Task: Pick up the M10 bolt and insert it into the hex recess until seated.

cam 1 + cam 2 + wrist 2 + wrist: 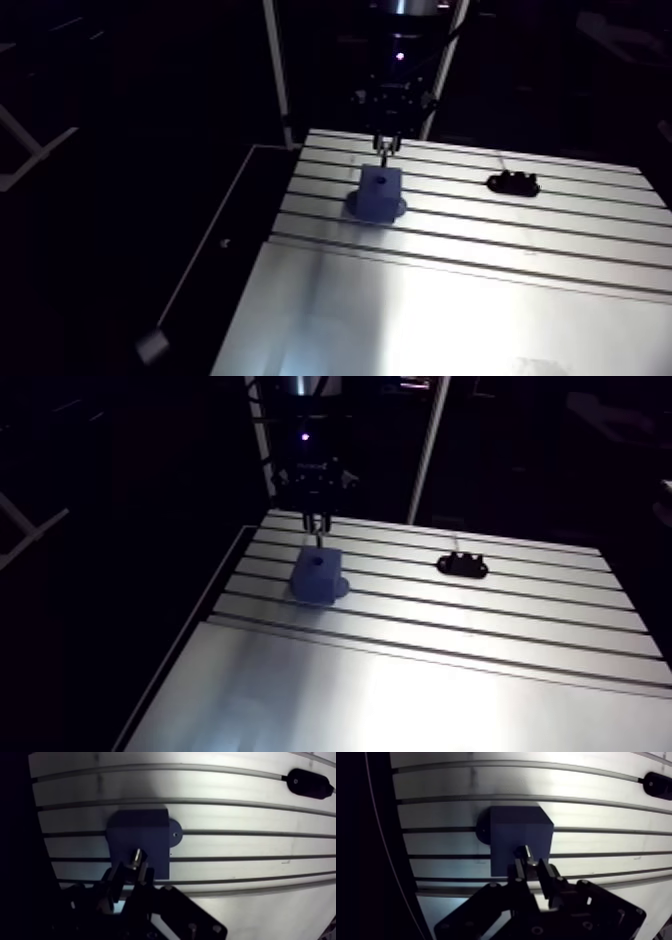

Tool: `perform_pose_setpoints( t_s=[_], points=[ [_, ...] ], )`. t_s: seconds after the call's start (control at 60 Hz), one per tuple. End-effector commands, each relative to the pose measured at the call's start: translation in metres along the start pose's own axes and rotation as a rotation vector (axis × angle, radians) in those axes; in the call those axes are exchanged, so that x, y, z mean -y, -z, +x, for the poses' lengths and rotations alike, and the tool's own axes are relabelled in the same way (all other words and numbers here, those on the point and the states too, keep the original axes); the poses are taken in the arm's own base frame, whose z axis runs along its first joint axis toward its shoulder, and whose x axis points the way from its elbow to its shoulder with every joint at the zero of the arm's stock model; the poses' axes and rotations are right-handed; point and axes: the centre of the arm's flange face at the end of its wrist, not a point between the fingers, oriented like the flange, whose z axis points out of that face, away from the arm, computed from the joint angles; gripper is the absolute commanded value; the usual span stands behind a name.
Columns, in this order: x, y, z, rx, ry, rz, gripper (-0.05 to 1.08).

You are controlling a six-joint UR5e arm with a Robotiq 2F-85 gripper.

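Wrist view: your fingers (550, 874) clench the silvery metal M10 bolt (525, 854) over the dark-blue block (518, 832), presumably lining it up with the hex recess (381, 181).

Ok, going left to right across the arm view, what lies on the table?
Blue block → small black part. The gripper, shut on the bolt, hangs over the block, so it is left out.
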Motion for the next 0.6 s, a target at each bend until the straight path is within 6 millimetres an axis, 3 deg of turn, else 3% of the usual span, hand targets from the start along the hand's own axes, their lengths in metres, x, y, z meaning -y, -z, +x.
perform_pose_setpoints(
  t_s=[0.017, 0.6],
  points=[
    [-0.0002, -0.0043, -0.0015, 0.005, 0.001, -0.001, 0.75],
    [0.0037, -0.0078, -0.0045, 0.009, 0.013, -0.005, 0.75]
  ],
)
